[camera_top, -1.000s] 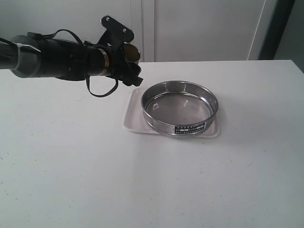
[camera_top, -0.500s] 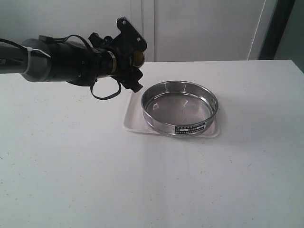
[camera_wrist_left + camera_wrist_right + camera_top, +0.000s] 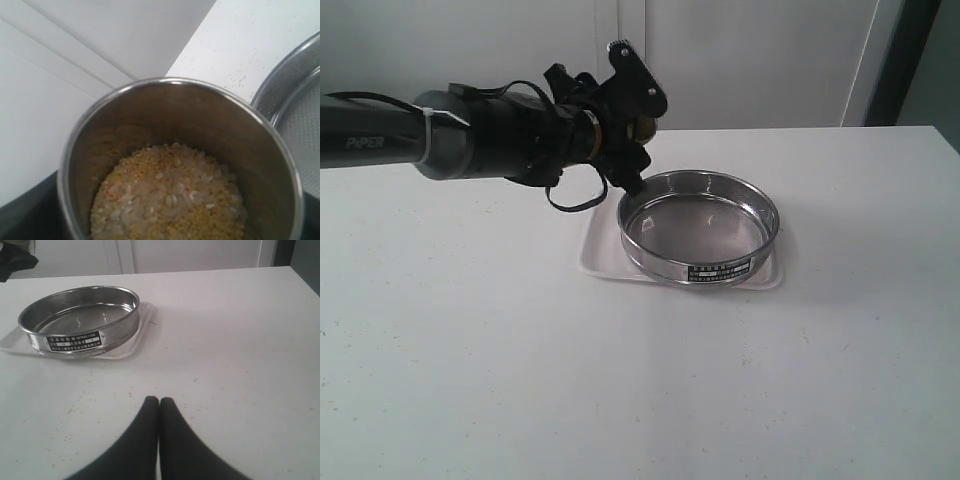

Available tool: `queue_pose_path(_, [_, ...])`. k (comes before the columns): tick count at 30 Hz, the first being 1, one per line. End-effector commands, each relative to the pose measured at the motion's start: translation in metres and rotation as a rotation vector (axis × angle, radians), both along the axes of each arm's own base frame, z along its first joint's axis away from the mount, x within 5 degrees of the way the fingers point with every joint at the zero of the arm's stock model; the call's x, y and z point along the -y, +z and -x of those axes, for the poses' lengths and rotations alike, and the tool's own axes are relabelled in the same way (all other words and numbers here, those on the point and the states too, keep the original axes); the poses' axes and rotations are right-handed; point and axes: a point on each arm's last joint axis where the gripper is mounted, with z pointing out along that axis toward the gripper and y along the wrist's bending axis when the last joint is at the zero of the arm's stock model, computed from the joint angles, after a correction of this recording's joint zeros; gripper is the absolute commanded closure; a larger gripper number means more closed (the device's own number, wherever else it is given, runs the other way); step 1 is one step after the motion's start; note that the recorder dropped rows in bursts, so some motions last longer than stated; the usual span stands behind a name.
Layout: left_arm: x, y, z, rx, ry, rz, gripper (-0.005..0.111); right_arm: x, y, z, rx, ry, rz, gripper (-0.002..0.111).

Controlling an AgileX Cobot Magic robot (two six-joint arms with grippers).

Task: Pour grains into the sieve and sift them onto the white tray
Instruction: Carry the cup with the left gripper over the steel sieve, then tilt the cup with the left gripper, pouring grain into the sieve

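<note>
Soft, even, fairly bright indoor light fills every view. The white surface (image 3: 620,380) around the sieve (image 3: 655,252) is almost shadowless, with only a faint grey band just in front of its wall. The sieve's rim carries mild bright streaks and no harsh glare. In the left wrist view, the steel cup (image 3: 150,117) beside the sieve has a soft-edged rim, while the grains (image 3: 170,200) read fairly sharp. The right gripper (image 3: 159,403) is a flat black, slightly blurred silhouette.

Exterior camera sits raised, looking down across the table (image 3: 520,380) at the sieve (image 3: 698,228), moderately near. Left wrist camera peers closely into the cup (image 3: 165,115); right wrist camera faces the sieve low, farther off. All share the sieve.
</note>
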Motion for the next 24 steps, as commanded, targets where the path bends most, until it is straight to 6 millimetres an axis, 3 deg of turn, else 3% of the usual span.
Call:
queue_pose_path(1, [0.011,0.001,0.002,0.04,-0.017,-0.041,0.107,0.0,0.0,0.0,0.013,0.003,-0.003,0.108])
queue_pose_path(18, [0.038,-0.015,0.0,0.175,-0.093,-0.342,0.107,0.0,0.0,0.0,0.013,0.003,-0.003,0.108])
queue_pose_path(24, [0.041,-0.021,-0.004,0.175,-0.092,-0.349,0.107,0.0,0.0,0.0,0.013,0.003,-0.003,0.108])
